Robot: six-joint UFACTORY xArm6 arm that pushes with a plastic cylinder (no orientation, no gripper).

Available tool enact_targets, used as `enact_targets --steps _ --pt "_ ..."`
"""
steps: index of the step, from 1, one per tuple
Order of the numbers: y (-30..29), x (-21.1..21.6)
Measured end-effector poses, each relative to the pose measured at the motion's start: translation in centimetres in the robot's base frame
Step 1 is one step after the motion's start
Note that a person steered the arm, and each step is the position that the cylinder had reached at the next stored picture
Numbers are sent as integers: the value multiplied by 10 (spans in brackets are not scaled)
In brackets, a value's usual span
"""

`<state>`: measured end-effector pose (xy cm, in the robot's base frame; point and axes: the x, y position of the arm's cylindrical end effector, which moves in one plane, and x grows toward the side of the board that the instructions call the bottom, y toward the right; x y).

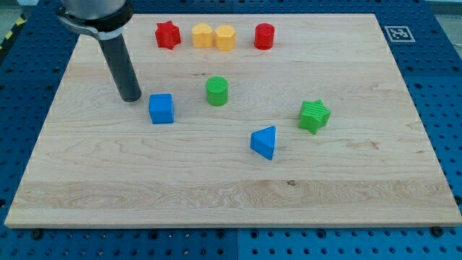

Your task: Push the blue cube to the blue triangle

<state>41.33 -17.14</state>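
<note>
Wooden board (216, 180) fills the view, and my tip (131, 97) is planted just left of the blue cube (162, 108), a sliver apart. No jaws here, only a bare rod holding nothing. Blue triangle (264, 141) sits well down-right of the cube. Green star (315, 115) right, green cylinder (216, 91) centre. Up top: 2 red blocks (167, 34), 2 yellow blocks (202, 35).

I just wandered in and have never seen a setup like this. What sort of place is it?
Most likely a robotics lab test bench. A wooden board lies on a blue perforated table, a printed marker tag sits at its corner, and my tip rests just left of a blue cube among other small coloured blocks.
</note>
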Motion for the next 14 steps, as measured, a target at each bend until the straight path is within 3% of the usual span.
enact_targets --steps 3,5,10,14 --pt "18 15" --pt "75 21" --pt "78 90" --pt "92 84"
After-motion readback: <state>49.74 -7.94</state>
